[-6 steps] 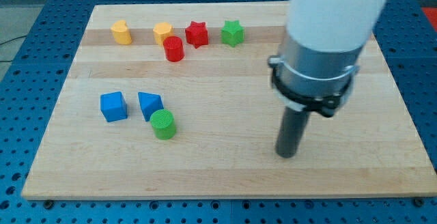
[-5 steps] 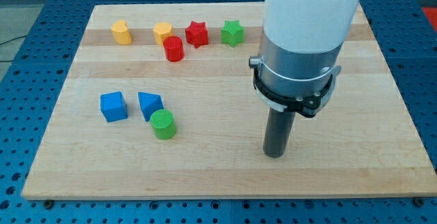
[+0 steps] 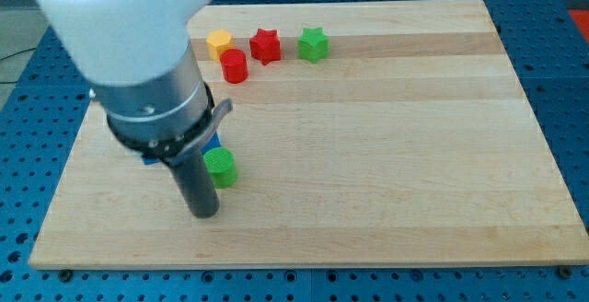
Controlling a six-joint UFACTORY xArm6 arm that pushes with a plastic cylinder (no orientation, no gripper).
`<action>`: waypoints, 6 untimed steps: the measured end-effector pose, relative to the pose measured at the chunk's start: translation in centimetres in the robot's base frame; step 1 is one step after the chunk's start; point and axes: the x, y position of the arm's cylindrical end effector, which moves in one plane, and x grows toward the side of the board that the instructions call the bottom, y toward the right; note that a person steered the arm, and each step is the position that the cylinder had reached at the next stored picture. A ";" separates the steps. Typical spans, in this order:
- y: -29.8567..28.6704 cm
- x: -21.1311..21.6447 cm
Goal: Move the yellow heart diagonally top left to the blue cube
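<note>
The arm (image 3: 138, 53) fills the upper left of the frame, its white and grey body hiding that part of the wooden board (image 3: 386, 155). No fingers on this rig, just a rod, so there's nothing to open, clench or grasp.

The rod comes down to the tip (image 3: 204, 214) at lower left, just below and a bit left of the green cylinder (image 3: 220, 168); it's close, but contact can't be told. A sliver of a blue block (image 3: 214, 143) shows betw. the arm's collar and the green cylinder. Its shape is hidden, so whether it's the blue cube can't be told.

The task's block, the yellow heart (image 3: 219, 41), is hidden behind the arm; a yellow hexagon sits near the top edge, left of centre, w/ a red cylinder (image 3: 234, 65) touching or nearly touching it at lower right. It's small, and the hexagon shape is only just readable. A red star (image 3: 265, 45) and a green star (image 3: 313, 43) sit in a row to its right.

Step in hand, as a judgement: approach only. The tip is well apart from the heart and the push hasn't begun. The heart likely has to end up beyond the cube's upper-left corner, under the arm. Next move prob. calls for bringing the tip round to the heart's right side w/o knocking the red cylinder, then pushing left and down.
</note>
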 end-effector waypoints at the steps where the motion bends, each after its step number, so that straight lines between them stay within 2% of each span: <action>1: 0.2 -0.2; 3: -3.2 -2.0; 5: 6.1 -5.8; 6: 5.9 -2.5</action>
